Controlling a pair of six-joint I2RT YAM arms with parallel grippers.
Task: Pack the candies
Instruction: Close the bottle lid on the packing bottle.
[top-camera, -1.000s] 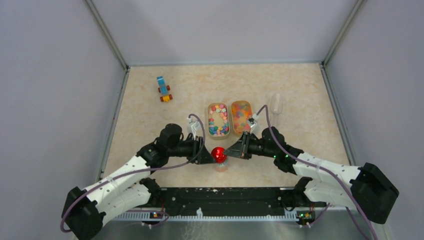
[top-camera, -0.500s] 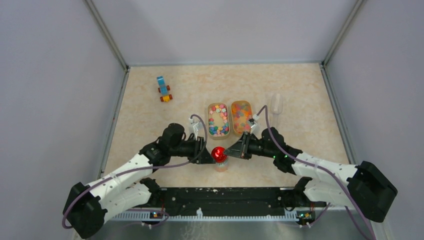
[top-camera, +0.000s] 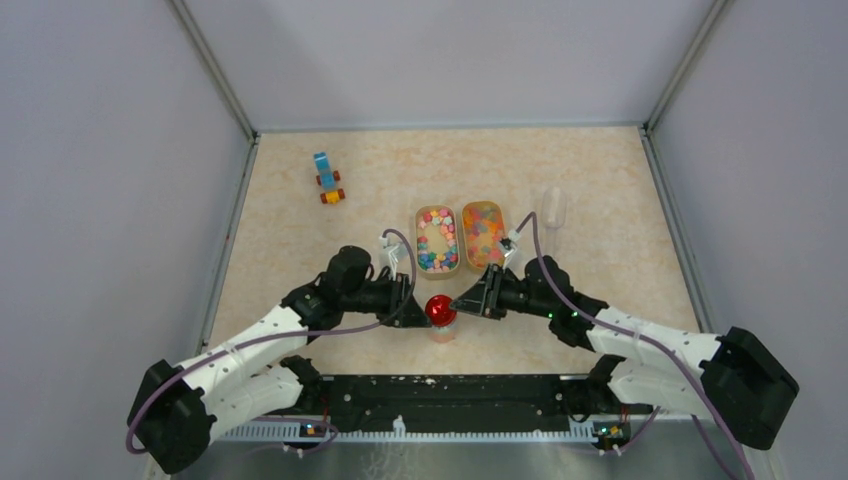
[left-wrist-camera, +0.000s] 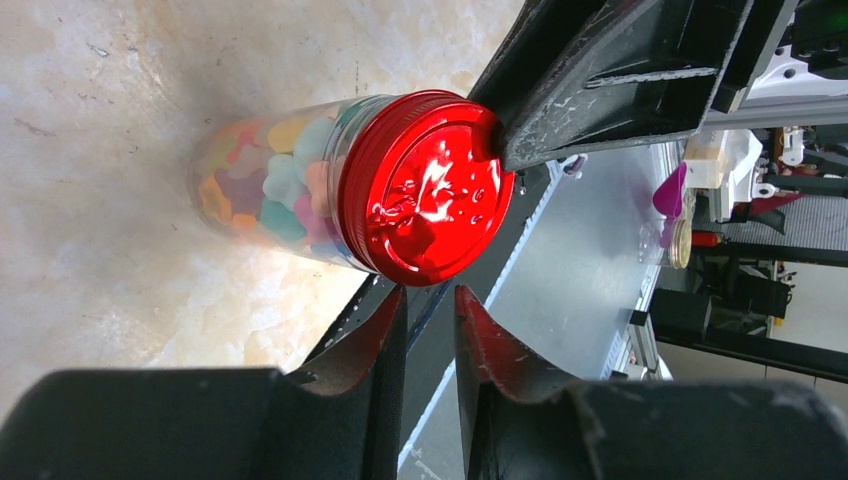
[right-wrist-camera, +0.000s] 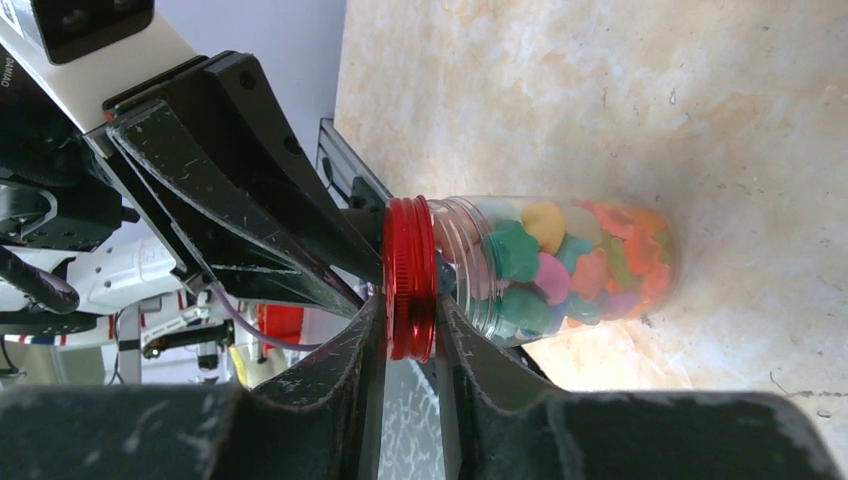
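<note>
The jar (top-camera: 440, 331) stands upright on the surface (top-camera: 300, 260) at about 6 o'clock in the overhead view, just ahead of the arm bases. It is well filled with candies (right-wrist-camera: 560, 270). More candies lie in two oval trays (top-camera: 418, 242) at 12 o'clock from the jar.

The right pincer (right-wrist-camera: 410, 312) comes in from 3 o'clock and is closed across the lid (left-wrist-camera: 425, 190), one finger on each side of its rim. This is most likely so the lid can be turned tight.

The left pincer (left-wrist-camera: 428, 300) sits at 9 o'clock from the jar, just beside it but not touching. Its fingers are drawn almost together, with only a thin gap and nothing between them. It looks placed to work at the lid too, though it has no hold yet.

A toy car (top-camera: 327, 178) rests well apart at 11 o'clock.
</note>
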